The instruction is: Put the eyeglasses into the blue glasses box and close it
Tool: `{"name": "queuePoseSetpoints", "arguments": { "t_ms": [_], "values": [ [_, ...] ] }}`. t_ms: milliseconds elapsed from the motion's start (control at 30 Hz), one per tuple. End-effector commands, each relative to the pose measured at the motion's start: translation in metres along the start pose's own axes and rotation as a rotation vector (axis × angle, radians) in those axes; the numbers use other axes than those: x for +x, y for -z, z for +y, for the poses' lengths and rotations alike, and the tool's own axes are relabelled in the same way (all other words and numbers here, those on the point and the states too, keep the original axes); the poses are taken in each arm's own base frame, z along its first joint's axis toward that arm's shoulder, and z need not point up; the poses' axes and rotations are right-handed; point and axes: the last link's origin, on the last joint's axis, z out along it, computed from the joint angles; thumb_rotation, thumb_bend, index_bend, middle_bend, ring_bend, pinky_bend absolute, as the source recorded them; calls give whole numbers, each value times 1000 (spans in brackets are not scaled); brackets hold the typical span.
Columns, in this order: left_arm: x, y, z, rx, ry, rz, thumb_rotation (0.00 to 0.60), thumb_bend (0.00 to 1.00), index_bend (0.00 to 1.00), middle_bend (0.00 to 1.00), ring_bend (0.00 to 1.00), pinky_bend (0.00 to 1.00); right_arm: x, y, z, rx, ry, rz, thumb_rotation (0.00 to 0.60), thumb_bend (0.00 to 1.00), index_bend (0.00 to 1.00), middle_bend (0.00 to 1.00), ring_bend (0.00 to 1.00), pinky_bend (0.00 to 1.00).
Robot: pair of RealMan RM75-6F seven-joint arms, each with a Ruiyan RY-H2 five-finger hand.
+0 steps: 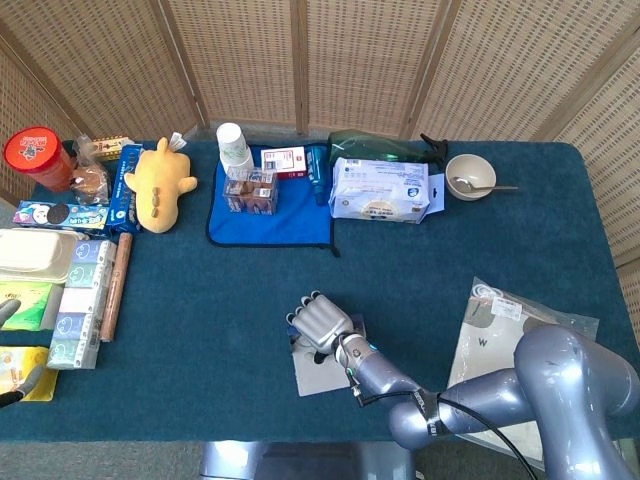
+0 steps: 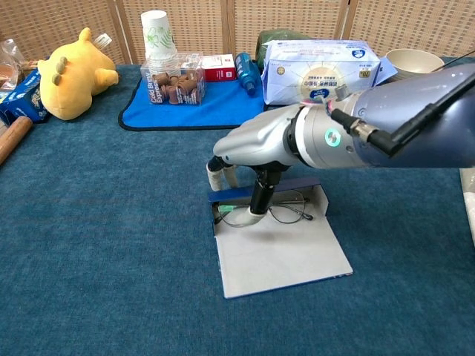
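As right hand [image 2: 249, 159] fingers press eyeglasses [image 2: 271, 213], grasp unclear | risk: blue glasses box [image 2: 282, 248] skids, eyeglasses slip out

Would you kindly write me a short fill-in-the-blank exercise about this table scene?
1. The eyeglasses lie in the open ____ glasses box.
2. The right robot hand reaches over the box, whose lid is ____.
3. The yellow plush toy lies ____ of the blue mat.

Missing words: blue; open; left
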Motion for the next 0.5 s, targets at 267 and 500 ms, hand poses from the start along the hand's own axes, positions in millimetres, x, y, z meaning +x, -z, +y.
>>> {"name": "queuePoseSetpoints", "arguments": {
  "t_ms": [267, 500],
  "values": [
    [-3, -5, 2, -17, 4, -10, 600, 292, 0, 89, 0, 0, -8, 24, 7, -36, 16, -24, 285, 327, 237, 327, 203, 210],
    [-5, -8, 9, -37, 5, -15, 600, 292, 0, 88, 0, 0, -20, 46, 22, -83, 10, -46, 269, 325, 239, 326, 203, 211]
  ]
}}
